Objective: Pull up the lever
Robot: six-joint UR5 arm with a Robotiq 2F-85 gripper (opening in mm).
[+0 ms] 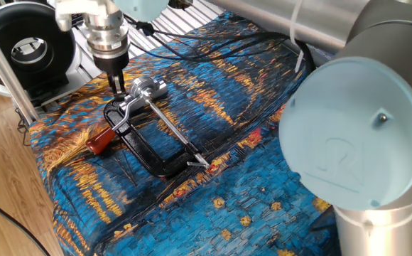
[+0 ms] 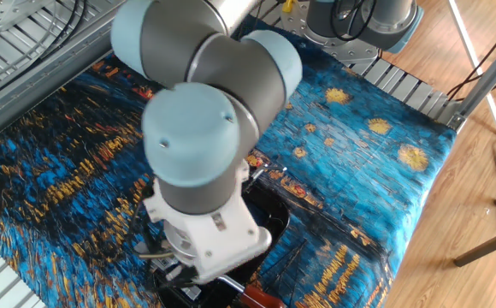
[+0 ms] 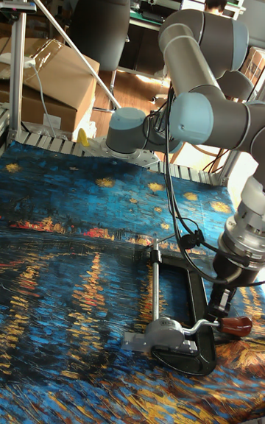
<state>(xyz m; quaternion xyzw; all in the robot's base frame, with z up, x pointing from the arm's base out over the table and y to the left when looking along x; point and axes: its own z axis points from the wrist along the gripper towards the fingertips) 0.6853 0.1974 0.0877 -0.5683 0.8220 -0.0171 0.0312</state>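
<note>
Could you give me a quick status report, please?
Pincer empty, hovering beside clamp head. Lever flat on the cloth, untouched. Nothing blocking.

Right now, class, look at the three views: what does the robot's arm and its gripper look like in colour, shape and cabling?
The arm is made of thick silver-grey tubes joined by rounded joints with pale blue caps, one showing a faint embossed logo. A ribbed silver wrist narrows to the gripper, small, dark and two-fingered. Black cables hang beside the arm, one tied with a white zip tie.
</note>
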